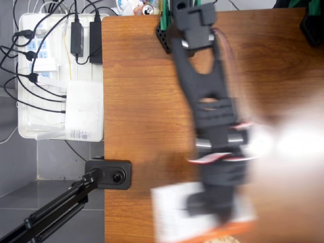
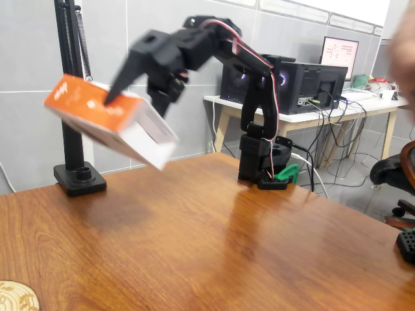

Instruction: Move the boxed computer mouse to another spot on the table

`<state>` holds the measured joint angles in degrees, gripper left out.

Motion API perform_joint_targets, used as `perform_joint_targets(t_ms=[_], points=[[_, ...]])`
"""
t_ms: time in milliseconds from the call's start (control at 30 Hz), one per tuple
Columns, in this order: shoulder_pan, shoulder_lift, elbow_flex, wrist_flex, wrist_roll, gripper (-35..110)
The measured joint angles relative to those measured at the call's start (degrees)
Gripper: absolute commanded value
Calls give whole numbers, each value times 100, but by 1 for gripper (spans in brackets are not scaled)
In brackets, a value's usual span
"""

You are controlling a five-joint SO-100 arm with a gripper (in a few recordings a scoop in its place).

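Observation:
The boxed computer mouse [image 2: 91, 107] hangs tilted in the air well above the table [image 2: 194, 240], its orange side up and a white face toward the camera. My gripper [image 2: 134, 98] is shut on it, one finger on the orange side and the other against the far edge. In the overhead view the box [image 1: 172, 217] is a blurred white rectangle with an orange edge near the bottom of the table [image 1: 136, 101], and my gripper [image 1: 210, 205] sits over its right half, hiding part of it.
A black stand clamps to the table edge [image 2: 79, 178] [image 1: 109, 174]. The arm's base [image 2: 266, 168] stands at the far side. A cork coaster [image 2: 16, 297] lies at the near corner. A white tray [image 1: 30, 76] of power strips holds a plain white box [image 1: 83, 109]. A pale blur [image 1: 298, 142] covers the right side.

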<state>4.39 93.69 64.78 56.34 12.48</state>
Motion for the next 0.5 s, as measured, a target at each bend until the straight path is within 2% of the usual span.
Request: perform_joint_targets(t_ms=[100, 267, 500], points=[[896, 773, 1143, 141, 0, 0], [1239, 2083, 3023, 211, 0, 0], [1415, 2892, 4570, 211, 0, 0]])
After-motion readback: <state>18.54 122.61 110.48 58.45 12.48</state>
